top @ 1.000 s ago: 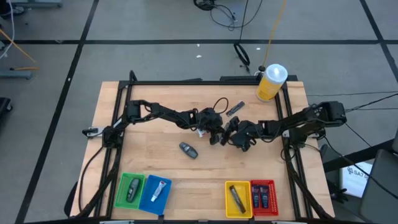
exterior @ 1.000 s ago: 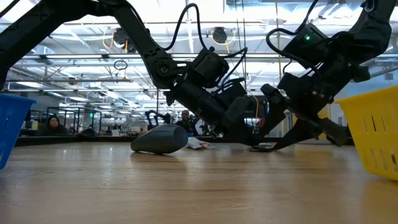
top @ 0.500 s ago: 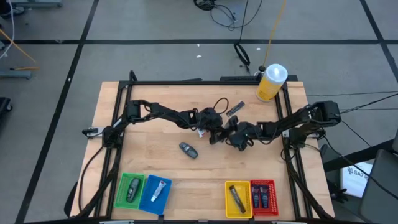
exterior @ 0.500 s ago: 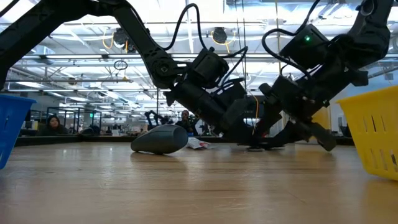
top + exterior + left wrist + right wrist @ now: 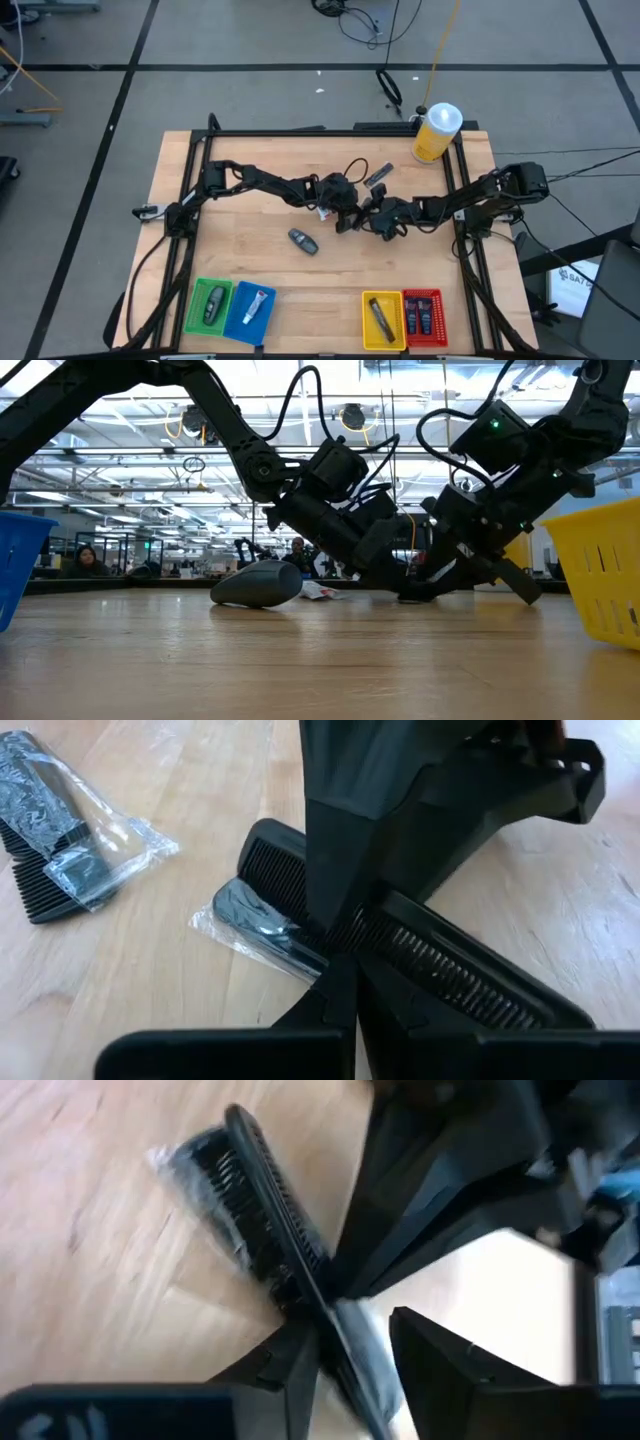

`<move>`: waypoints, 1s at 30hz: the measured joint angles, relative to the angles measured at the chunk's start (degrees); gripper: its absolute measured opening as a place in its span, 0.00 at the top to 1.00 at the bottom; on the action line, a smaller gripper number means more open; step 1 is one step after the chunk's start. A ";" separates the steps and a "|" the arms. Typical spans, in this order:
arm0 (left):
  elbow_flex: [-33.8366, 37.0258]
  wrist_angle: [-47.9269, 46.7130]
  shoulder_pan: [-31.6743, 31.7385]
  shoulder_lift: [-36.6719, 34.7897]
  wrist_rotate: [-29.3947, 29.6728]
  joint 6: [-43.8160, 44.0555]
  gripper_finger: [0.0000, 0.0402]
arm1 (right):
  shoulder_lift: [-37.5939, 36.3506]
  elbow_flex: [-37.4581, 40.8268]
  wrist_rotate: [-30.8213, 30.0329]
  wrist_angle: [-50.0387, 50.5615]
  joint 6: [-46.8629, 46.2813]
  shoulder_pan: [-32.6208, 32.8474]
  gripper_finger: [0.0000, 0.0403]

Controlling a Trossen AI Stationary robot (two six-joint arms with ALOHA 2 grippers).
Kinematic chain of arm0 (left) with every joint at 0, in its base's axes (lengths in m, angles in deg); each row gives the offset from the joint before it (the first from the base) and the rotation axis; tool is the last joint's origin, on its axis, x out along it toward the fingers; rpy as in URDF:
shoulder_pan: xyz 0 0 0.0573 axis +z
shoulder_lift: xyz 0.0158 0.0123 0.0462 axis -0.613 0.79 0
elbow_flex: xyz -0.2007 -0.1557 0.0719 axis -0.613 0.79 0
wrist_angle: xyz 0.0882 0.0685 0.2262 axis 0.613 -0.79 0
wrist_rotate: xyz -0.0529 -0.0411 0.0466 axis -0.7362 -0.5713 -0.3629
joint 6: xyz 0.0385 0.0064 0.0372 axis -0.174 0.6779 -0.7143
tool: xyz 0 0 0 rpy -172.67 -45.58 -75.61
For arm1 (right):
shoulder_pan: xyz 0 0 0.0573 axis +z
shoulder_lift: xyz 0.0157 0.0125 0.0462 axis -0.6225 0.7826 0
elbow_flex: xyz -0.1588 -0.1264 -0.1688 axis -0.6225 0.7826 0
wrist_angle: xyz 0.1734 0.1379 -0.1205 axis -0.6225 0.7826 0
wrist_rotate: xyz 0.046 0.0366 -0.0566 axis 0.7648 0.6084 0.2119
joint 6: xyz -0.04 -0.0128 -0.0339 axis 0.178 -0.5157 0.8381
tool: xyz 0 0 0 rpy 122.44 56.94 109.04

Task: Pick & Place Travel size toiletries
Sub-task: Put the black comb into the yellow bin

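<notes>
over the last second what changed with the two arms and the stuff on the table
The right gripper slid toward the table's middle, closing in on the left gripper over a black comb in clear wrap. The left arm held its place. The dark grey bottle, the yellow bottle and the bins along the front edge did not move.

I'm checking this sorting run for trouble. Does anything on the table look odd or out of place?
Yes: both grippers crowd one wrapped black comb at mid-table. The left gripper and right gripper nearly touch there, fingers on either side of it. A grey oval bottle lies loose on its side nearby.
</notes>
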 joint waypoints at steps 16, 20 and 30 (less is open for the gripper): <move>0.24 -8.38 0.49 -5.57 3.67 -2.61 0.91 | -0.33 -0.07 -3.32 2.43 -7.02 1.84 0.97; 0.19 -13.83 -0.20 -10.12 14.74 -4.54 0.90 | -0.35 -0.04 -6.26 2.14 -16.14 3.69 0.98; 9.18 -13.18 -7.68 -19.84 46.79 -8.23 0.95 | -1.03 1.72 -3.22 -16.44 -25.91 9.76 0.98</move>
